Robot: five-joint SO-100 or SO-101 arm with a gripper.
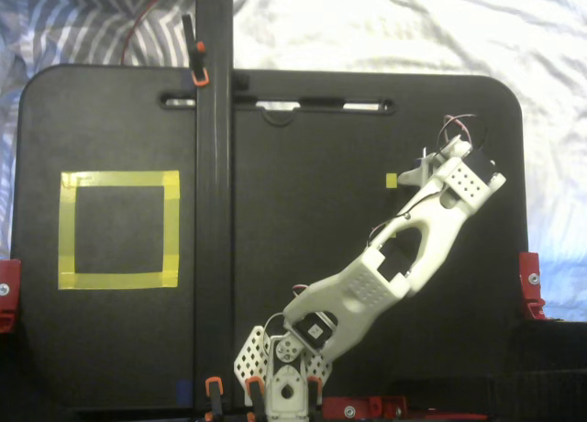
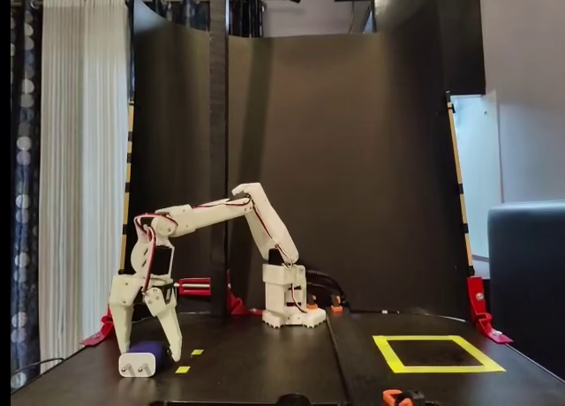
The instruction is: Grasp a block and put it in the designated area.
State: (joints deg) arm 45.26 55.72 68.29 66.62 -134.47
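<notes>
- Block (image 2: 143, 361) lies on the black table (image 2: 265, 371), near the front left in the low fixed view, beside a small yellow marker (image 2: 182, 369).
- Gripper (image 2: 146, 348): jaws spread wide, fingertips straddling the block; contact unclear.
- Designated area (image 2: 438, 353) sits well apart, at the table's right.
- From above, the arm (image 1: 385, 257) hides the block.

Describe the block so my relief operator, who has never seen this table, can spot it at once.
In the side-on fixed view, find the black table and follow the white arm to its fingers at front left. The block lies between them: small, navy, with a white end face. The yellow markers beside it are flat tape.
</notes>
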